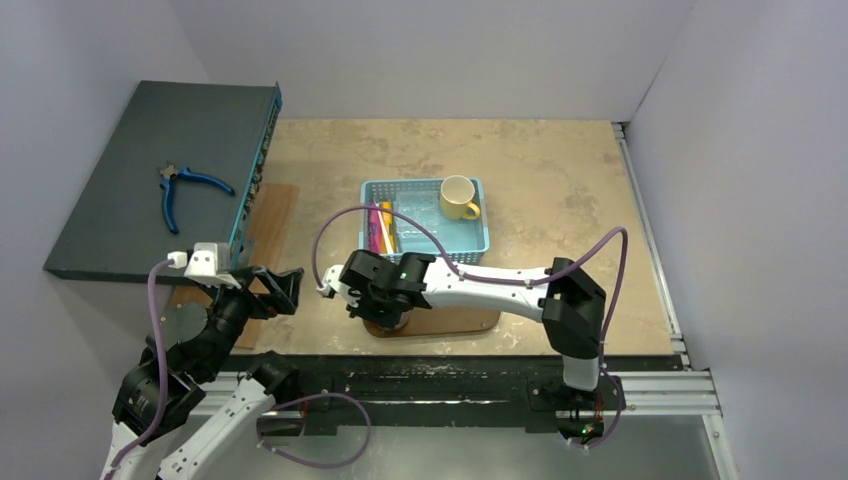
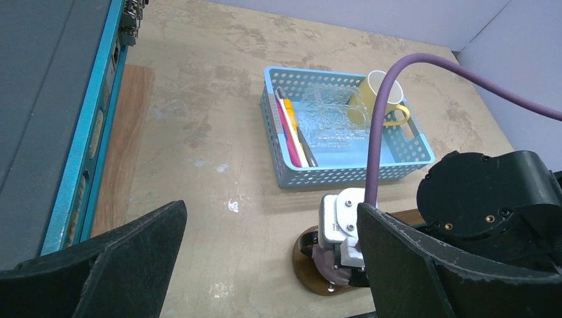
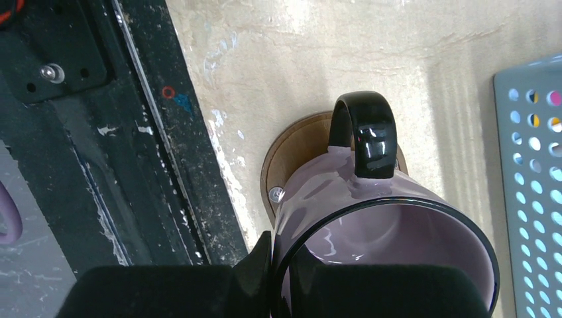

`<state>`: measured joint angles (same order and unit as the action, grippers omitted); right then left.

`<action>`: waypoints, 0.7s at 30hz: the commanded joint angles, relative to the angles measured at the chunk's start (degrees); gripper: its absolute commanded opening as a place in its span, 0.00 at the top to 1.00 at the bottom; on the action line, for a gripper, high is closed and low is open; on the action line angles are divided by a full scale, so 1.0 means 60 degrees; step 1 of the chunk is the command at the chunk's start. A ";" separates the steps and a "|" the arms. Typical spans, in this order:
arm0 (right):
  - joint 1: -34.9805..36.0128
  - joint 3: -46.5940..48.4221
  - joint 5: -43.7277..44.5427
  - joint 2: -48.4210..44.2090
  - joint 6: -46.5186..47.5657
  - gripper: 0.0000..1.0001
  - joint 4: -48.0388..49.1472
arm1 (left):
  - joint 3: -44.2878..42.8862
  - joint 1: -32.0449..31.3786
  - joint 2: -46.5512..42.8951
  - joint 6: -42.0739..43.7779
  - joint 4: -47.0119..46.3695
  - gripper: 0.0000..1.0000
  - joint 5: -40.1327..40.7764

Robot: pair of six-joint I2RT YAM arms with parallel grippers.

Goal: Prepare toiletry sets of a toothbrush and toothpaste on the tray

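The dark brown tray point(image 1: 450, 322) lies at the table's near edge. My right gripper point(image 1: 385, 300) is shut on the rim of a lilac mug point(image 3: 358, 212) with a black handle, which is over the tray's left end point(image 3: 291, 149); one finger is inside the mug and one outside. I cannot tell whether the mug rests on the tray. The pink tube point(image 2: 286, 127) and yellow tube point(image 2: 295, 136) lie along the left side of the blue basket point(image 2: 344, 173). A slim grey stick point(image 2: 308, 151) beside them may be the toothbrush. My left gripper point(image 1: 282, 285) is open and empty, left of the tray.
A yellow mug point(image 1: 458, 197) and a clear glass piece point(image 2: 331, 119) are in the basket. A lighter wooden board point(image 1: 272, 215) lies at the left beside a dark raised box point(image 1: 130, 200) holding blue-handled pliers point(image 1: 185, 186). A black rail point(image 3: 132, 146) runs along the table's near edge.
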<state>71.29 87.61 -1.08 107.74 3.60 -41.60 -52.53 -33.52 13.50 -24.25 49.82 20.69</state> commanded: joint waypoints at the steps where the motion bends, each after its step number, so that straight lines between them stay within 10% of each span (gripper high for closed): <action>1: 0.0111 0.0768 -0.0069 -0.0184 -0.0016 1.00 0.0577 | 0.0068 0.0020 -0.0019 0.0150 -0.0389 0.00 0.0140; 21: 0.0248 0.0925 -0.0076 0.0140 -0.0055 1.00 0.0650 | 0.0069 0.0021 -0.0067 0.0151 -0.0359 0.00 0.0199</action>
<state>72.44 90.43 -1.23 110.39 3.42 -40.62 -52.51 -33.50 13.50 -24.25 49.82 21.26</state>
